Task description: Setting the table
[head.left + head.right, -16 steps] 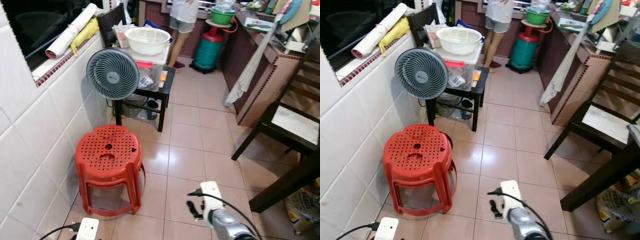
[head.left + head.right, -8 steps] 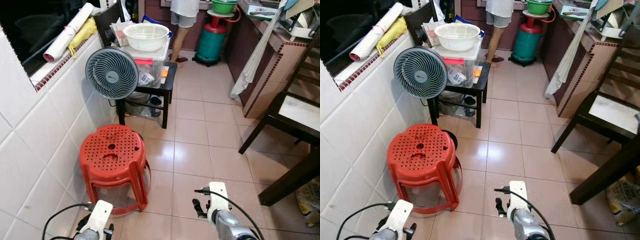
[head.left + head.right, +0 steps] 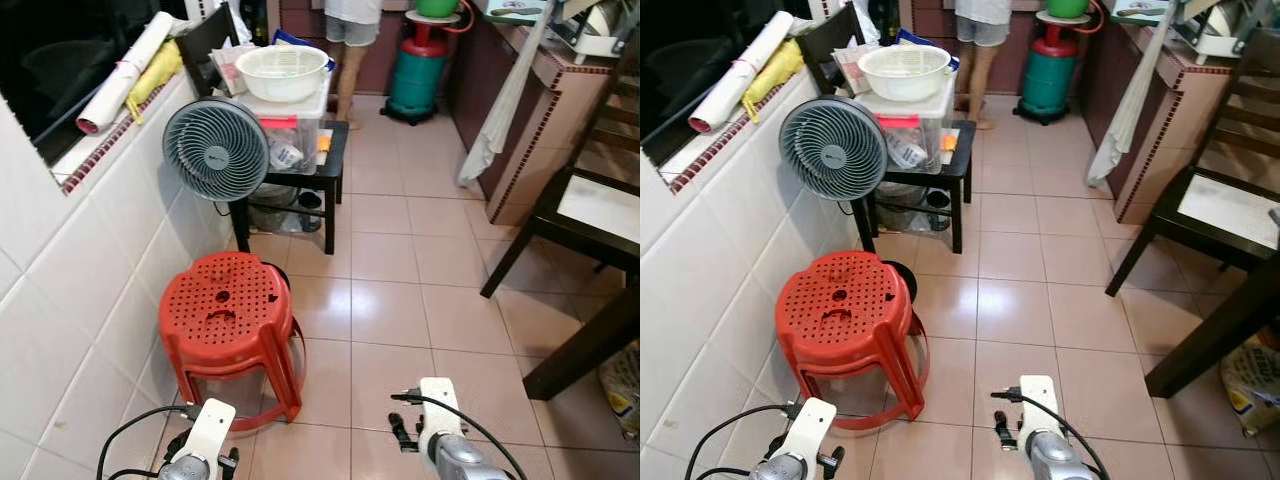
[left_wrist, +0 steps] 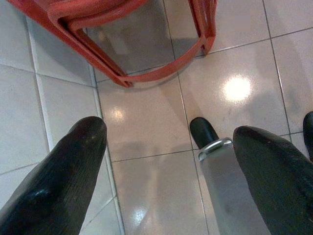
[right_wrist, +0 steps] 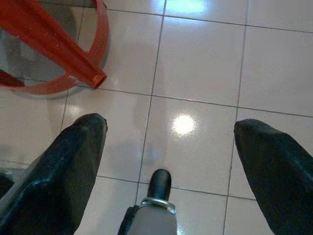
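Red stool (image 3: pixel 230 318) stands beside both low-hanging grippers, left (image 4: pixel 168 161) and right (image 5: pixel 168 156), jaws apart, holding nothing.

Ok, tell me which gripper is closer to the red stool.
Left. The left gripper hangs open just below the red stool, by its front legs. The right gripper hangs open farther off, over bare floor tiles to the stool's right.

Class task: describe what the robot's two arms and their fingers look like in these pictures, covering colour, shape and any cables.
Each arm is silver metal, ending in a white block with a thin black cable looping off it: left arm, right arm. From the wrist cameras, the left fingers and right fingers are long, black, rounded and tapering, with a slightly glossy surface.
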Motion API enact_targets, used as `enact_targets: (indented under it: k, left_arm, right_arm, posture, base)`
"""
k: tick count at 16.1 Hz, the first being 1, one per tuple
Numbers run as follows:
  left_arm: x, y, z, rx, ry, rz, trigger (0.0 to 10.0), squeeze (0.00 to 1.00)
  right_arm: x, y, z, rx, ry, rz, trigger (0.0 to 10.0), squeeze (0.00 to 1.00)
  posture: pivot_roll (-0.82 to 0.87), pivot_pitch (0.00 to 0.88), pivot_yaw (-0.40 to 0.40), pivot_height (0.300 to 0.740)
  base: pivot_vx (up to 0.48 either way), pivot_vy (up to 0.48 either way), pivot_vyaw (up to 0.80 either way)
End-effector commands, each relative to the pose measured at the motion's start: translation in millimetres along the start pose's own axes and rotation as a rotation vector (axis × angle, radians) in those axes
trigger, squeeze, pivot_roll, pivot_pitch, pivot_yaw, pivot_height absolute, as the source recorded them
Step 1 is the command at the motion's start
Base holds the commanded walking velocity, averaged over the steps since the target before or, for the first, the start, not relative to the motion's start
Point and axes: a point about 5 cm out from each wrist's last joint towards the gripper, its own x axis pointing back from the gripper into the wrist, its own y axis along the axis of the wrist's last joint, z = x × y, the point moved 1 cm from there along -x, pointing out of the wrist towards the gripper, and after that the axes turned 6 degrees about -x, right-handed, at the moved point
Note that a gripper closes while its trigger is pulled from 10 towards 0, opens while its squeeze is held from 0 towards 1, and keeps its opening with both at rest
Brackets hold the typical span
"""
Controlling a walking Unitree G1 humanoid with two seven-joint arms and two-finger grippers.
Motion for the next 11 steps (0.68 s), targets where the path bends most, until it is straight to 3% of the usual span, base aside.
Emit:
enact_targets:
  k: [1, 4, 7, 11]
  left_arm:
    - [1.8, -10, 5.5, 0.010, 0.014, 0.031, 10.0, 0.00]
    - [2.8, -16, 7.3, 0.009, 0.019, 0.048, 10.0, 0.00]
    - [2.1, -13, 8.3, 0.005, 0.022, 0.046, 10.0, 0.00]
    - [0.2, -5, 6.6, -0.002, 0.019, 0.042, 10.0, 0.00]
  right_arm:
    - [-0.2, -1, 1.8, 0.018, 0.008, 0.009, 10.0, 0.00]
    - [-0.1, -3, 3.1, 0.026, 0.015, 0.022, 10.0, 0.00]
    - [0.0, -5, 4.0, 0.039, 0.021, 0.030, 10.0, 0.00]
    - [0.5, -7, 3.7, 0.041, 0.022, 0.036, 10.0, 0.00]
  posture:
    - [-0.10, 0.039, 0.003, 0.740]
    - [-0.10, 0.040, 0.000, 0.740]
    - [-0.10, 0.040, 0.002, 0.740]
    - [-0.10, 0.039, 0.005, 0.740]
  base:
    - [0.000, 0.000, 0.00]
    - [0.000, 0.000, 0.00]
    - [0.000, 0.353, 0.00]
    - [0.000, 0.383, 0.34]
